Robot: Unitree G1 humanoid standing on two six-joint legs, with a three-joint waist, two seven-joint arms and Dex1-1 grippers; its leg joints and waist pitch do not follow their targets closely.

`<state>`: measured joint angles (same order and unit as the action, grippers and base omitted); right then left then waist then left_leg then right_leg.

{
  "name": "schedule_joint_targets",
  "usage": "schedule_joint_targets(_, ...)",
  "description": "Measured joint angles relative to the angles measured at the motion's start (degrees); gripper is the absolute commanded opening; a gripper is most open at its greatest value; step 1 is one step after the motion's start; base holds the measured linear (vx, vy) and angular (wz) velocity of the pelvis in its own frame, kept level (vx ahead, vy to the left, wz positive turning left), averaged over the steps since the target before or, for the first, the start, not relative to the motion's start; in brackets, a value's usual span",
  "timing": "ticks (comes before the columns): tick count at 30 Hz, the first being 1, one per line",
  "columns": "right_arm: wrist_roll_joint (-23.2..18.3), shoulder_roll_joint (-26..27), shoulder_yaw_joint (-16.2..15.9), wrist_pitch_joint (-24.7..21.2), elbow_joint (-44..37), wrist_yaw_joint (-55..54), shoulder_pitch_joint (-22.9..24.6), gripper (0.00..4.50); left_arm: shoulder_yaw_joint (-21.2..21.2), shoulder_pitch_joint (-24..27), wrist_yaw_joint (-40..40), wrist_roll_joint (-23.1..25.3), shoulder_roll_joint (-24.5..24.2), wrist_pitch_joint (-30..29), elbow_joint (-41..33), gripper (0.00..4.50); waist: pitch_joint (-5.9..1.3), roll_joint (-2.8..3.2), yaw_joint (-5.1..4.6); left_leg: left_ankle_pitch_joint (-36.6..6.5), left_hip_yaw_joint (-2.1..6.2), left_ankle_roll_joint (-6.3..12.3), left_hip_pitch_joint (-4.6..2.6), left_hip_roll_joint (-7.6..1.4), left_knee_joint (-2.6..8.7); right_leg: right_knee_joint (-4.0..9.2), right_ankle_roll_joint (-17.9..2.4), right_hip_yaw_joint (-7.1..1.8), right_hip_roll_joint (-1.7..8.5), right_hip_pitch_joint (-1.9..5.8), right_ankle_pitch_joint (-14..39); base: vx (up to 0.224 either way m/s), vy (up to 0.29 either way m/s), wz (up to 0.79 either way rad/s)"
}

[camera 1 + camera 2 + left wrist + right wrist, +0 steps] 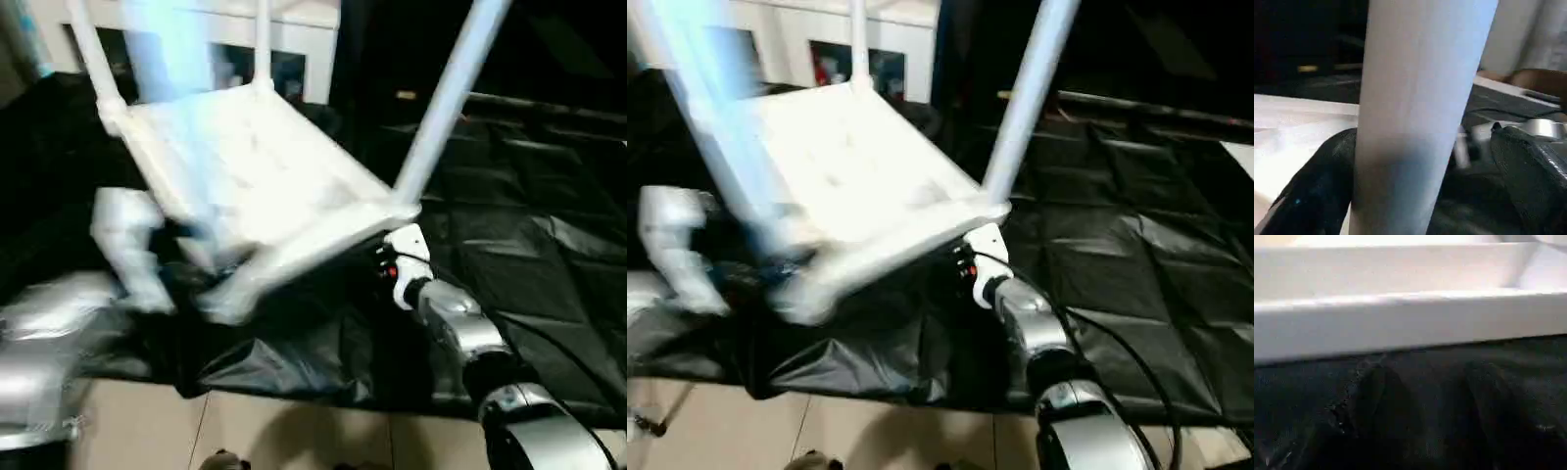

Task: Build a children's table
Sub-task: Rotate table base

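Observation:
The children's table (pixel 245 166) lies upside down and tilted on the black cloth, ribbed underside up, with white legs (pixel 451 98) rising from its corner sockets. In the left wrist view one leg (pixel 1420 98) stands between my left gripper's (pixel 1422 152) black fingers (pixel 1528 161). They are spread wide, with a gap between this finger and the leg. My left hand (pixel 127 245) is at the table's near left corner. My right gripper (pixel 392 257) sits just under the near right corner. The table's white rim (pixel 1400 318) crosses close in front of it, and its state is hidden.
The black-draped work table (pixel 529 245) stretches to the right and back, and its front edge drops to a tiled floor (pixel 294 431). White furniture (pixel 294 29) stands behind. The upright legs reach past the top of the head views.

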<state>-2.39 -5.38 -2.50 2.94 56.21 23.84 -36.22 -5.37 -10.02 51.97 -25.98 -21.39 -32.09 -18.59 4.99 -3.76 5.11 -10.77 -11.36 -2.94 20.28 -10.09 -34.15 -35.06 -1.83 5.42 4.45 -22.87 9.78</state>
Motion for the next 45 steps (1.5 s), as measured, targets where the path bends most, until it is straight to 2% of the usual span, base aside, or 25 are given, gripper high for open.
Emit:
schedule_joint_targets(5,0.78,0.7,0.07,0.29,2.72,-1.42,-1.88,3.15,4.7,-3.31,0.51,1.35,2.11,1.32,3.5,4.5,-0.15,0.47,-0.26,0.01,0.01,0.0,0.04,-0.01,0.0,0.0,-0.24,-0.01,-0.05,-0.04,-0.14,0.0,0.0,0.0)
schedule_joint_targets(10,0.94,0.96,0.47,0.43,5.52,-2.68,-3.9,3.15,11.32,-9.99,1.14,4.95,5.75,4.93,10.74,4.5,-0.21,0.77,-0.63,0.01,-0.01,0.01,0.06,0.0,-0.01,0.04,-0.26,-0.04,-0.05,-0.06,-0.15,0.0,0.0,0.0)
schedule_joint_targets(16,1.04,0.73,0.91,1.37,6.41,-3.28,-4.26,3.15,15.75,-16.3,1.35,8.8,11.55,10.83,20.76,4.5,-0.22,0.78,-1.28,0.02,-0.01,0.03,0.15,0.0,-0.01,0.05,-0.25,-0.04,-0.06,-0.15,-0.14,0.0,0.0,0.0)
schedule_joint_targets(20,1.27,0.6,0.9,2.25,7.19,-3.36,-4.37,3.15,18.39,-19.82,0.94,11.75,13.11,15.69,27.16,4.5,-0.24,0.81,-1.59,0.02,0.0,0.03,0.16,-0.01,-0.02,0.06,-0.25,-0.03,-0.06,-0.15,-0.13,0.0,0.0,0.0)
schedule_joint_targets(22,1.56,0.46,0.96,2.29,7.24,-3.37,-4.45,3.15,19.02,-21.25,0.04,13.05,13.95,17.56,30.32,4.5,-0.25,0.83,-1.58,0.02,-0.01,0.04,0.15,0.0,-0.02,0.06,-0.26,-0.03,-0.06,-0.14,-0.13,0.0,0.0,0.0)
schedule_joint_targets(25,1.54,0.03,1.26,2.7,7.24,-2.71,-4.49,3.15,19.35,-23.53,-1.22,14.81,15.88,20.27,36.67,4.5,-0.25,1.58,-1.6,0.02,0.01,0.05,0.21,0.01,-0.17,0.06,-0.3,-0.04,-0.04,-0.13,-0.16,0.0,0.0,0.0)
schedule_joint_targets(29,1.46,-0.48,2.05,3.25,7.23,-1.39,-4.27,3.15,19.24,-25.88,-2.58,15.97,18.36,23.02,41.72,4.5,-0.24,1.62,-1.59,0.02,0.05,0.05,0.22,-0.03,-0.14,0.03,-0.31,0.01,-0.07,-0.15,-0.17,0.0,0.0,0.0)
schedule_joint_targets(38,0.95,-0.97,3.35,4.17,7.4,-3.29,-4.17,3.15,18.69,-28.95,-4.08,16.72,20.46,28.42,48.53,4.5,-0.39,3.79,-1.52,0.06,0.08,0.16,0.35,-0.02,-0.28,0.08,-0.31,0.02,-0.07,-0.18,-0.17,0.0,0.0,0.0)
schedule_joint_targets(42,0.74,-2.07,4.2,4.6,7.42,-3.16,-4.12,3.15,17.64,-28.95,-2.54,16.13,20.12,29.96,48.98,4.5,-0.41,3.92,-1.11,0.07,0.11,0.16,0.45,-0.06,-0.24,0.04,-0.32,0.11,-0.08,-0.26,-0.17,0.0,0.0,0.0)
schedule_joint_targets(45,0.72,-4.1,4.37,5.01,7.31,-2.62,-3.45,3.15,17.84,-28.95,0.3,16.08,17.54,30.84,48.97,4.5,-0.42,3.91,-0.13,0.1,0.1,0.21,0.45,-0.06,-0.28,0.03,-0.33,0.1,-0.08,-0.25,-0.18,0.0,0.0,0.0)
